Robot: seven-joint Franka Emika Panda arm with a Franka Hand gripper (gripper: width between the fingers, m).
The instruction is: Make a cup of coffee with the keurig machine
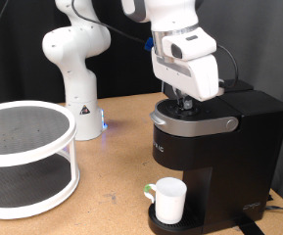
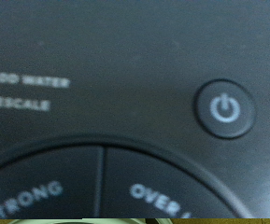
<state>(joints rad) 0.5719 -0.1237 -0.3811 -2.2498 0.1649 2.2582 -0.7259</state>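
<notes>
The black Keurig machine (image 1: 212,137) stands at the exterior view's right, lid closed. The white cup (image 1: 168,200) stands on its round drip tray (image 1: 161,221) under the spout, handle toward the exterior view's left. My gripper (image 1: 183,102) points down right at the top of the machine, over its button panel. The wrist view shows only the machine's top very close and blurred: a round power button (image 2: 225,108), the words ADD WATER and DESCALE, and the STRONG and OVER ICE buttons (image 2: 153,196). My fingers do not show in the wrist view.
A white two-tier round rack (image 1: 23,157) stands at the exterior view's left. The white arm base (image 1: 77,69) stands behind it on the wooden table (image 1: 112,176). A dark cable runs from the wrist toward the machine's back.
</notes>
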